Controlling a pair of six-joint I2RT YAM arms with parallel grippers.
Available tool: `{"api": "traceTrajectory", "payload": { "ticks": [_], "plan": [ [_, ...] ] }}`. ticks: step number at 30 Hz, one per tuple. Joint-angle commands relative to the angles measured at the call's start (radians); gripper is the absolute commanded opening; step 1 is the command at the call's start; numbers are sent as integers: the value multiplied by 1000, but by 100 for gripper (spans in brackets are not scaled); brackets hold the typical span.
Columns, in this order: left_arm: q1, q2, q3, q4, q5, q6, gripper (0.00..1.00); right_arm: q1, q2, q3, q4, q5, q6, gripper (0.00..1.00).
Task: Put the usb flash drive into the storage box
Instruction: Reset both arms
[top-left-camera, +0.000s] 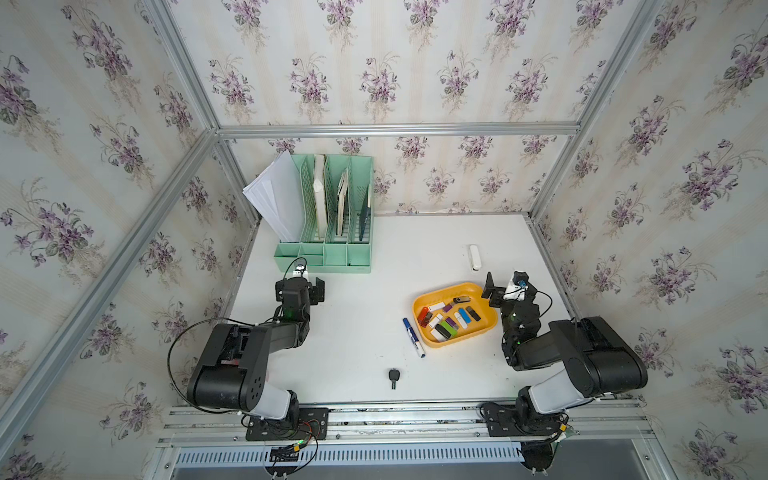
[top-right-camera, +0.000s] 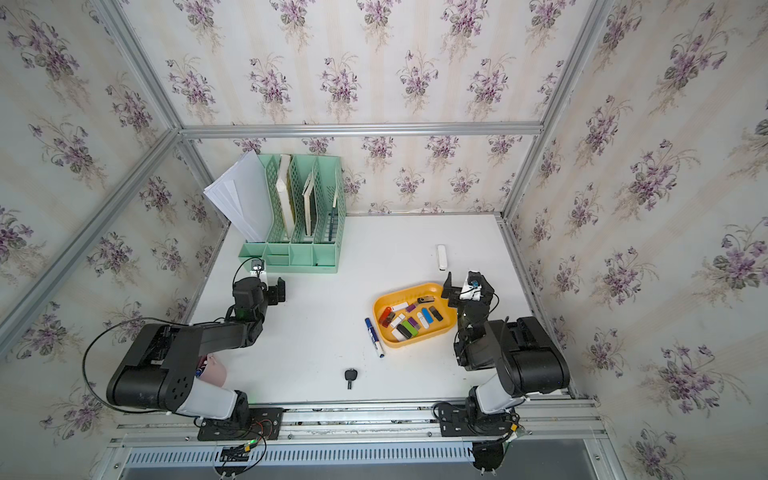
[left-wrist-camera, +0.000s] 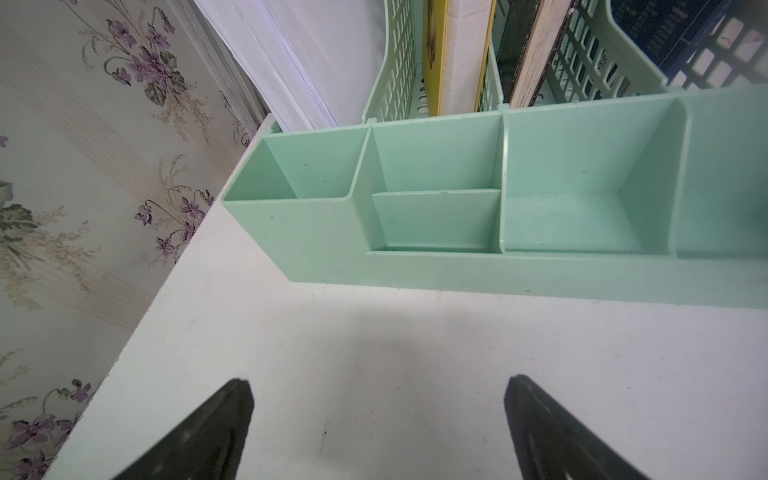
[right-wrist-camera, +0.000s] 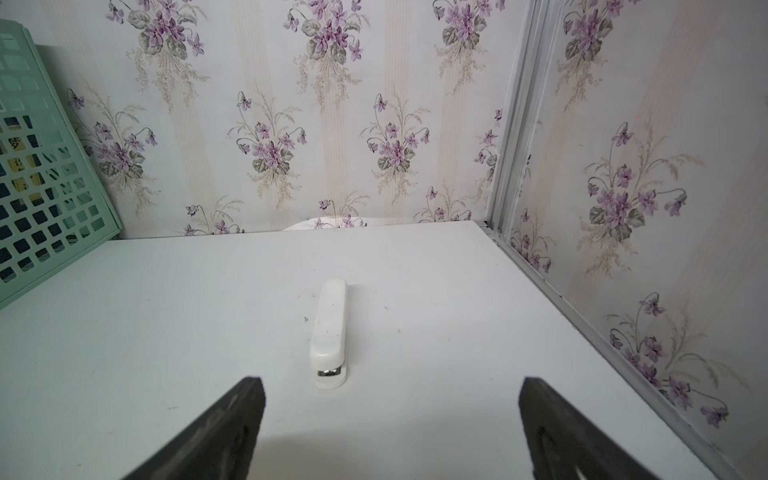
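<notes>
Flash drives (top-left-camera: 464, 316) lie variously angled inside storage box (top-left-camera: 449, 290).

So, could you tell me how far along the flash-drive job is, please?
Done: many flash drives lie inside the storage box. In hand: nothing; the left pincer and right pincer are open and empty. Left: seemingly nothing; no drive shows outside it, just a stapler, marker and key on the table.
</notes>
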Motion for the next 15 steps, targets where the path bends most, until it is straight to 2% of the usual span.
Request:
{"api": "traceTrajectory", "payload": {
  "ticks": [1,3,15],
  "plan": [
    [1,1,5,24,2,-2,99,1,12,1,3,33,13,100],
    [1,2,5,24,2,-1,99,-1,-1,21,-54,34,24,100],
    [2,1,8,17,9,-1,99,-24,2,37,-80,0,39,100]
  ]
}}
